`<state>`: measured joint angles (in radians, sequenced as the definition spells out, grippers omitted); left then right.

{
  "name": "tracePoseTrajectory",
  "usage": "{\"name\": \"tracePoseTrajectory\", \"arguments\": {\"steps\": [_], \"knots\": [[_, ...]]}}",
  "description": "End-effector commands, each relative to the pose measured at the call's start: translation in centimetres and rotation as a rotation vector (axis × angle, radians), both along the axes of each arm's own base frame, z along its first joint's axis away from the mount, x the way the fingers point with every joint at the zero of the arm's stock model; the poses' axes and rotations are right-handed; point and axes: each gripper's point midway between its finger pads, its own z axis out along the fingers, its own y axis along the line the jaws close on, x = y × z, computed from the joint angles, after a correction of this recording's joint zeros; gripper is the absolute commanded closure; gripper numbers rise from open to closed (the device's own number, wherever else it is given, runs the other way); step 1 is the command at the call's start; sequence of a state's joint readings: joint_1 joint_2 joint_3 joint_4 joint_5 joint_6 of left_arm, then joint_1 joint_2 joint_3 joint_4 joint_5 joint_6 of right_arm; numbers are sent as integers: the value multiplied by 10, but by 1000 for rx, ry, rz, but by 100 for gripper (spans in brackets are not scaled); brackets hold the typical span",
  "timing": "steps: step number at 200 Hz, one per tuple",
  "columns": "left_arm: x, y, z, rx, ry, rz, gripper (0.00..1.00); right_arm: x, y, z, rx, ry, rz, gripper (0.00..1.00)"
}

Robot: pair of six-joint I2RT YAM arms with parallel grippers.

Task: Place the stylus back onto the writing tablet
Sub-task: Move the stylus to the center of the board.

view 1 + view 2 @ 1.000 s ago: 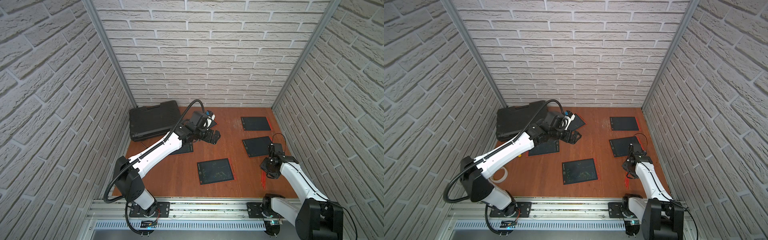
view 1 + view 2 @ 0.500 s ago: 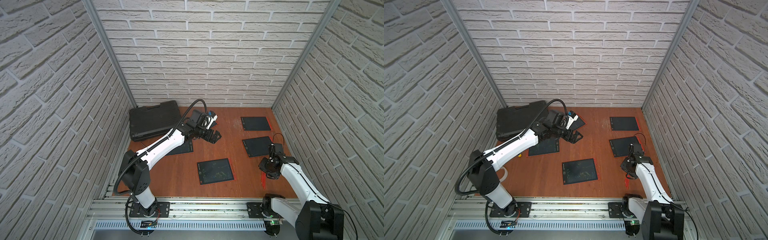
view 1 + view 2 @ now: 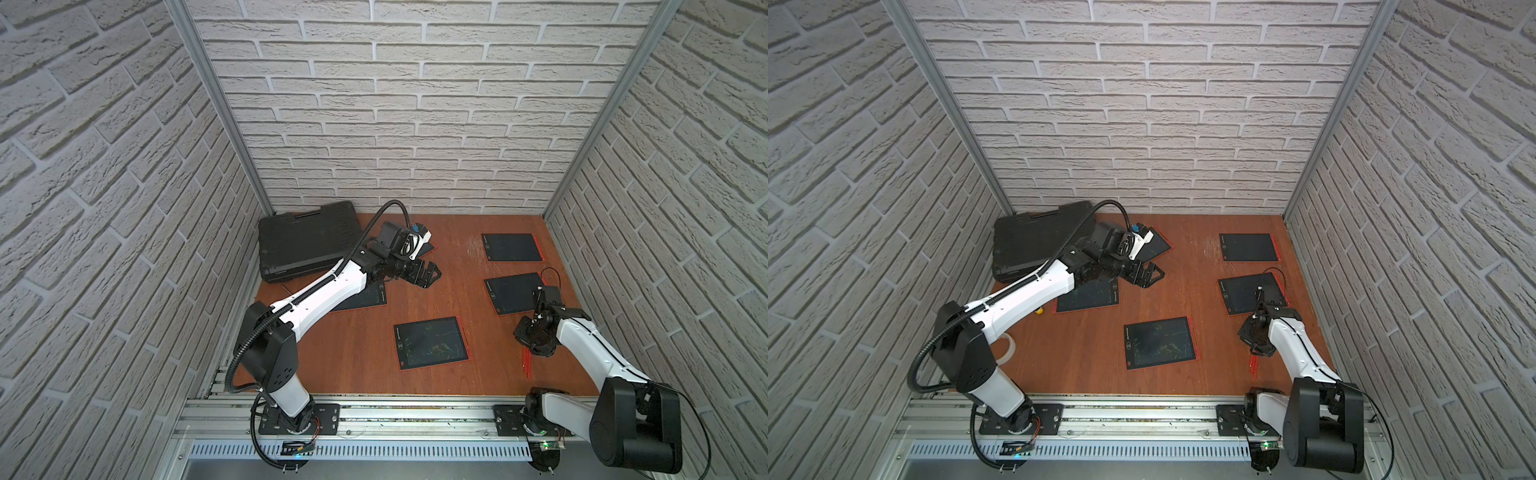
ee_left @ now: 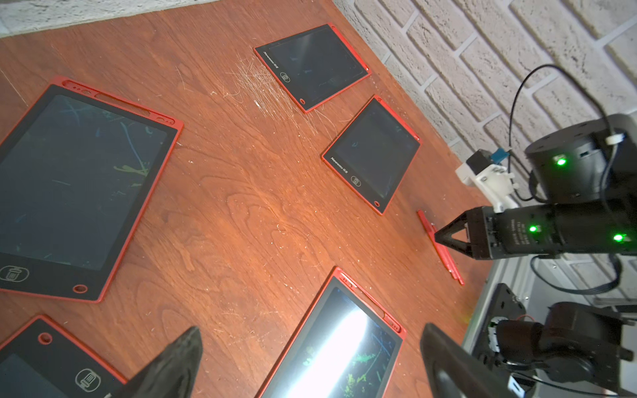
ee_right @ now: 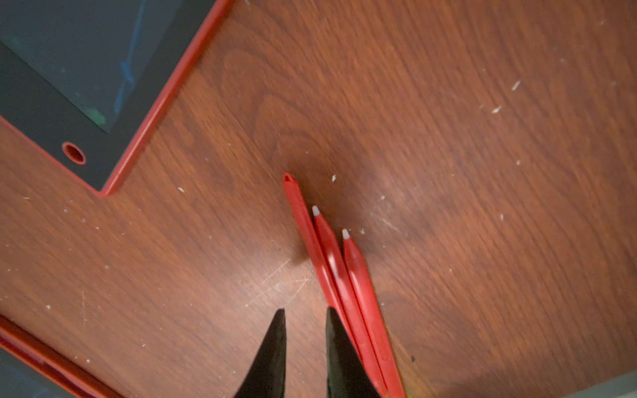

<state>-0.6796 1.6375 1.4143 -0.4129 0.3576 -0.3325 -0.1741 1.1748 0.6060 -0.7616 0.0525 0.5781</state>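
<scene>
Three red styluses (image 5: pixel 331 262) lie side by side on the wooden table near its front right corner, also seen in both top views (image 3: pixel 527 361) (image 3: pixel 1253 365) and in the left wrist view (image 4: pixel 439 248). My right gripper (image 5: pixel 305 310) points down just beside them, jaws a narrow gap apart with only bare wood between; one fingertip (image 5: pixel 336 330) sits against the nearest stylus. In the top views it hangs over the styluses' far end (image 3: pixel 528 340) (image 3: pixel 1252 338). The nearest writing tablet (image 3: pixel 513 293) lies just behind. My left gripper (image 3: pixel 430 276) (image 4: pixel 310 358) hovers wide open and empty mid-table.
Several red-framed tablets lie about: one at the centre (image 3: pixel 432 343), one far right (image 3: pixel 512 247), one under my left arm (image 3: pixel 365 297), one at the back (image 3: pixel 1158 245). A black case (image 3: pixel 307 241) fills the back left corner. Brick walls close three sides.
My right gripper's jaws have narrowed while it stays over the styluses. The left arm's shoulder and elbow shifted slightly; its gripper stays wide open.
</scene>
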Motion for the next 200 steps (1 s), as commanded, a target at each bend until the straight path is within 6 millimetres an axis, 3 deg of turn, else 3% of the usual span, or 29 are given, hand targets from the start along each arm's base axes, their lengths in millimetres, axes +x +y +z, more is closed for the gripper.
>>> {"name": "tracePoseTrajectory", "arguments": {"steps": [1, 89, 200], "knots": [[5, -3, 18, -88, -5, -11, 2, 10, -9, 5, -40, -16, 1, 79], [4, -3, 19, -107, 2, -18, 2, 14, -12, -6, -50, 37, 7, 79], [6, -1, 23, -112, -3, -12, 2, 16, -2, -17, 14, 39, 35, 79]]}}
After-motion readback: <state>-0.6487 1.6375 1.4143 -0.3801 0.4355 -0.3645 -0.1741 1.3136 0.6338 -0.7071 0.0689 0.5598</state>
